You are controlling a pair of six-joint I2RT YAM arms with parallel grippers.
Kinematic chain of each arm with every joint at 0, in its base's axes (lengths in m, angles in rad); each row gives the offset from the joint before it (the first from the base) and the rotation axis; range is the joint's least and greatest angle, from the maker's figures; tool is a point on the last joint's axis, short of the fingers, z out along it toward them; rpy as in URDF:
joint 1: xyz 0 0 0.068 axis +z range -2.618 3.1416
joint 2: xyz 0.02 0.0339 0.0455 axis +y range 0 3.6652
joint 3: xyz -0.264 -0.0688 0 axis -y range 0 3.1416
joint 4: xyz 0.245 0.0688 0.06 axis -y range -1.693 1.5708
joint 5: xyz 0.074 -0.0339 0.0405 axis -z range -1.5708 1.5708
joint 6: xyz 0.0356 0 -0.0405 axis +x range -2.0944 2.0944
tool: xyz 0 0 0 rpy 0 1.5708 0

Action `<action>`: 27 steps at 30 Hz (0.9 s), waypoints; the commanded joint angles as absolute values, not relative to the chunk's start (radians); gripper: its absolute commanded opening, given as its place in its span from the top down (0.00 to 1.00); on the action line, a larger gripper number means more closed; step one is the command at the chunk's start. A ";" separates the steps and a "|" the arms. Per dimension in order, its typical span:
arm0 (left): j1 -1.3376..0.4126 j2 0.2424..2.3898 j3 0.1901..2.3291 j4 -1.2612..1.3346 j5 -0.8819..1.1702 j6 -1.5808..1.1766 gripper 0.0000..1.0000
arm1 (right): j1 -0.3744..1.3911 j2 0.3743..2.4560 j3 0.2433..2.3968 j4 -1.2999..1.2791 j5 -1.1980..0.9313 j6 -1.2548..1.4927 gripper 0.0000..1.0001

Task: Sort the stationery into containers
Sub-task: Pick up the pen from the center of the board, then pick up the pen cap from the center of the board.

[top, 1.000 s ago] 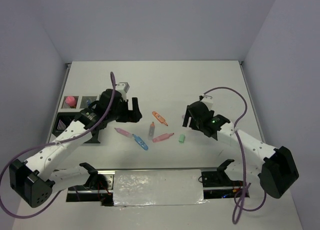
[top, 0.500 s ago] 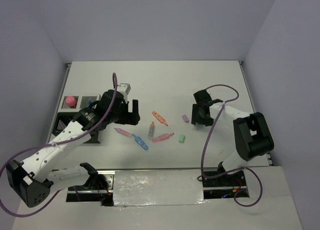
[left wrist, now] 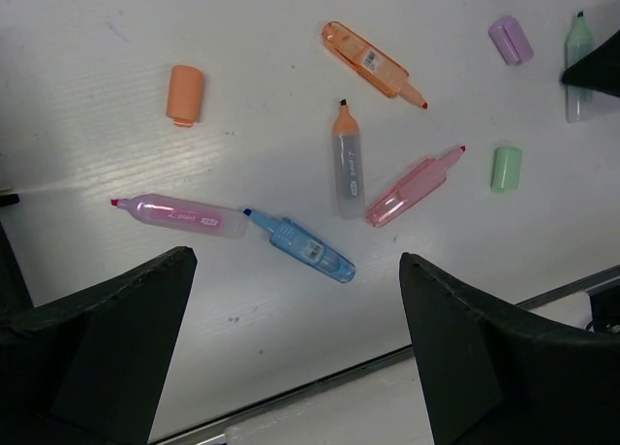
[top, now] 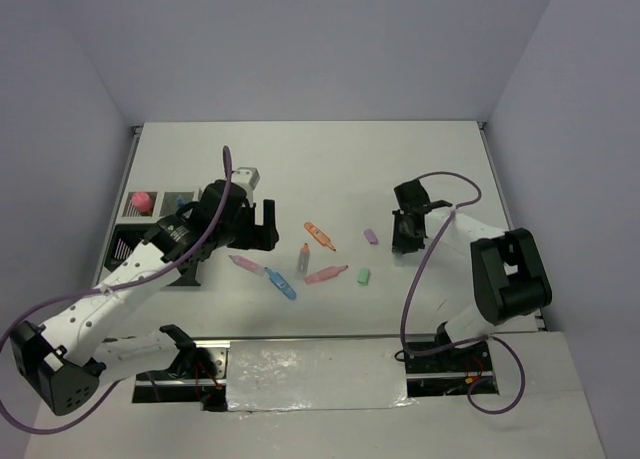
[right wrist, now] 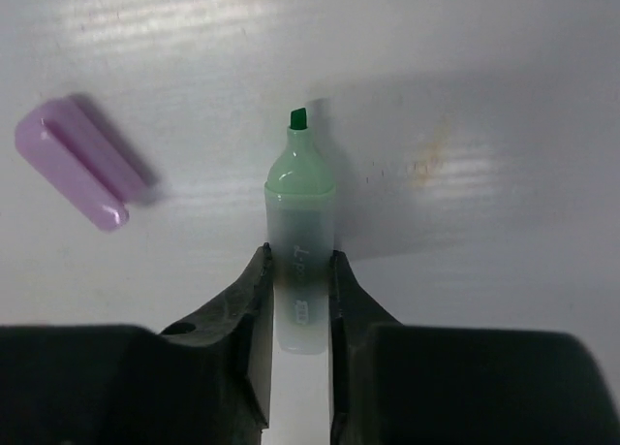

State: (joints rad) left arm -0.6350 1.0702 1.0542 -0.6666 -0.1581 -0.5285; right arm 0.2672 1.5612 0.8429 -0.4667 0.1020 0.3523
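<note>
My right gripper (right wrist: pixel 298 261) is shut on a green highlighter (right wrist: pixel 300 241) that lies on the table with its tip uncapped; the top view shows this gripper (top: pixel 405 237) at centre right. A purple cap (right wrist: pixel 77 174) lies to its left. My left gripper (left wrist: pixel 295 270) hangs open above a scatter of stationery: a blue highlighter (left wrist: pixel 302 246), two pink ones (left wrist: pixel 184 215) (left wrist: pixel 412 188), a grey one (left wrist: pixel 346 159), an orange one (left wrist: pixel 373 65), an orange cap (left wrist: pixel 184 94) and a green cap (left wrist: pixel 506 169). The containers (top: pixel 122 247) stand at the far left.
A pink-capped item (top: pixel 141 200) and a blue item (top: pixel 181 204) stand in the organizer's white compartments. The left arm's forearm crosses in front of the organizer. A purple cable loops over each arm. The table's near edge runs just below the blue highlighter.
The right gripper has come down and shut on the green highlighter after standing open a second ago. The left gripper has barely moved and stays open.
</note>
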 commanded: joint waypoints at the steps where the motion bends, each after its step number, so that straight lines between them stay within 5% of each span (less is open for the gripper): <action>1: -0.661 1.136 1.101 -0.605 -0.141 -0.598 0.01 | 0.262 1.436 0.787 -0.479 0.061 0.397 1.00; 10: -0.980 1.501 1.230 -0.427 -0.302 -0.742 0.01 | 0.258 0.827 0.775 -0.687 0.159 0.500 1.00; 18: -1.100 1.915 1.508 -0.451 -0.393 -0.755 0.08 | 0.245 0.617 0.834 -0.845 0.245 0.535 1.00; 27: -1.117 2.089 1.646 -0.475 -0.374 -0.747 0.21 | 0.244 0.589 0.839 -0.851 0.209 0.494 1.00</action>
State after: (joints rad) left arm -1.1198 2.0792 1.5944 -0.4641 -0.3473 -0.7364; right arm 0.2485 0.5819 0.8055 -0.8413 0.2203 0.5072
